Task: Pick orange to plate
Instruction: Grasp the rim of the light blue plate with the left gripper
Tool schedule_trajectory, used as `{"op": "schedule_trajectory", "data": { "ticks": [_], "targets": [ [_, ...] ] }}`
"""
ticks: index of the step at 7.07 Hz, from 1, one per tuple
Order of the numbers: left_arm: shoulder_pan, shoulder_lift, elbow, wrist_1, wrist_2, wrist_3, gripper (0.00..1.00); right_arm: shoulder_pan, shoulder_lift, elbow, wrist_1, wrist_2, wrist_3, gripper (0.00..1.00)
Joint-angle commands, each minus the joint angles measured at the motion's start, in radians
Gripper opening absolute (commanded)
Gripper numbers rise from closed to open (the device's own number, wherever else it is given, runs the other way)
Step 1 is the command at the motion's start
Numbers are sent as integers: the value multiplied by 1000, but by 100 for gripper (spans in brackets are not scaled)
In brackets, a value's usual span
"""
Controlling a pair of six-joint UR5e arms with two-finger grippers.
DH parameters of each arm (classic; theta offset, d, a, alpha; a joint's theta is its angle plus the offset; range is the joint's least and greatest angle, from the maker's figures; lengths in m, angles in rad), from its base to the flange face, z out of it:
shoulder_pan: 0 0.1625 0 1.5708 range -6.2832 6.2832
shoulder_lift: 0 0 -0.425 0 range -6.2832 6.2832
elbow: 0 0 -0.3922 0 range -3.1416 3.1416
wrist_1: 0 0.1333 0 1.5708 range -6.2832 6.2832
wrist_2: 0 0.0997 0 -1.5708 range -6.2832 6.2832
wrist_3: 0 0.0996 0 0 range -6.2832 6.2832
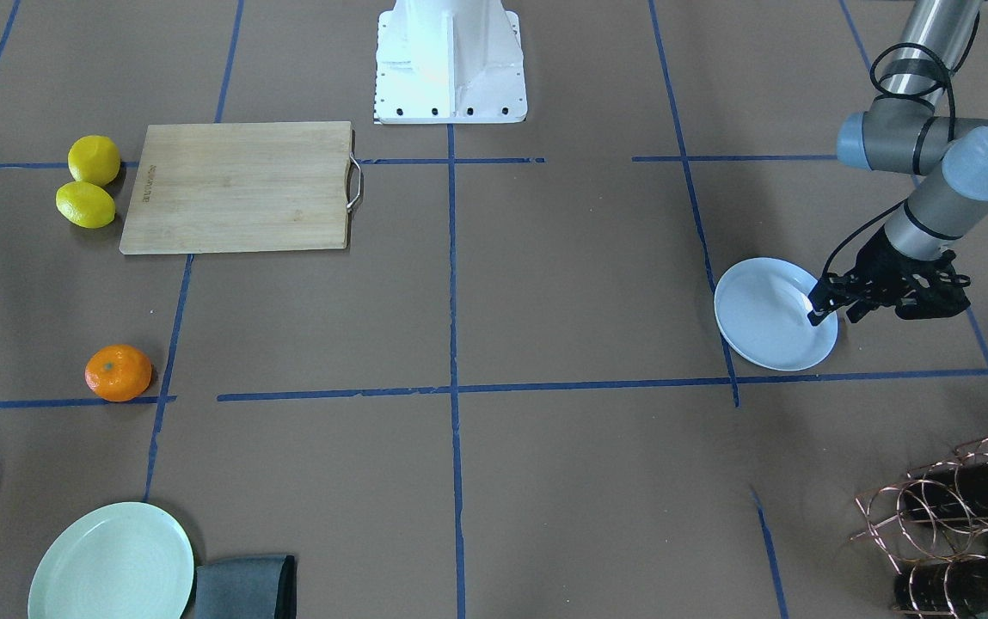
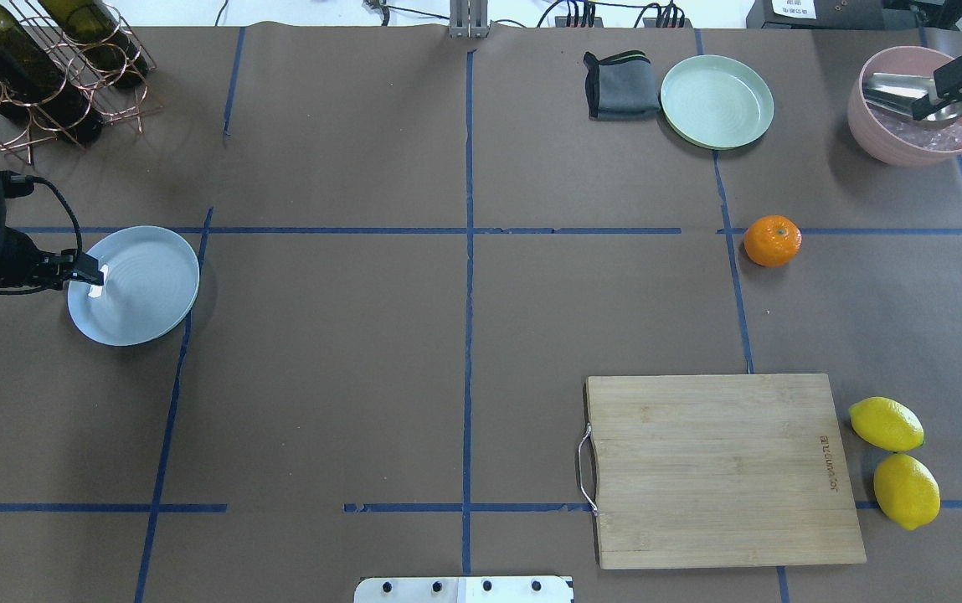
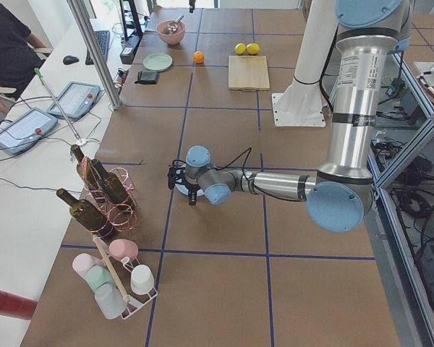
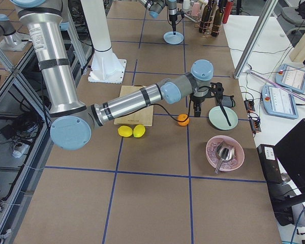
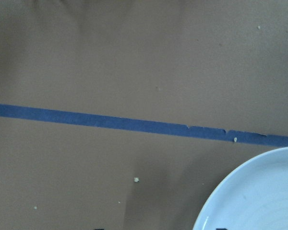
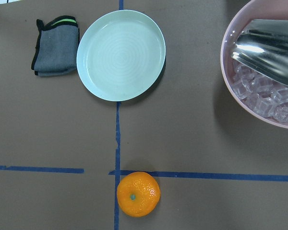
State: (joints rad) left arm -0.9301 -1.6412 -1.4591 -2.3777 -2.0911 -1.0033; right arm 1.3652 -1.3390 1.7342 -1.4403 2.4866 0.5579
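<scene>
No wording can be read for certain in any view. The one mark that is clearly text is a short line of dark lettering [image 2: 828,462] burned into the wooden cutting board [image 2: 715,469], running along its short edge opposite the metal handle. It also shows in the front-facing view near the board's edge beside the lemons [image 1: 150,183], but in both views the letters are too small and blurred to spell out. At the far edge of the overhead view a white label [image 2: 790,7] on a dark box carries dark print, likewise too small to read.
</scene>
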Motion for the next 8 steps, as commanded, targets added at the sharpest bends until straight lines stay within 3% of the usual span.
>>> {"op": "schedule_trajectory", "data": {
  "ticks": [1,2,4,5,6,7,8],
  "targets": [
    [2,0,-1,2,-7,0,24,0,0,5,0,2,0,100],
    [2,0,-3,3,-10,2,2,0,0,7,0,2,0,100],
    [1,4,-45,18,-61,2,0,0,0,7,0,2,0,100],
    [-34,-3,-81,67,-186,-3,0,-2,0,7,0,2,0,100],
    [-118,-113,-104,228,-237,-3,0,-9,0,5,0,0,-1,100],
    [-131,-244,-131,435,-236,-4,0,-26,0,5,0,-3,0,100],
    [-128,-338,-129,522,-231,-55,0,-37,1,4,0,-6,13,100]
  ]
}}
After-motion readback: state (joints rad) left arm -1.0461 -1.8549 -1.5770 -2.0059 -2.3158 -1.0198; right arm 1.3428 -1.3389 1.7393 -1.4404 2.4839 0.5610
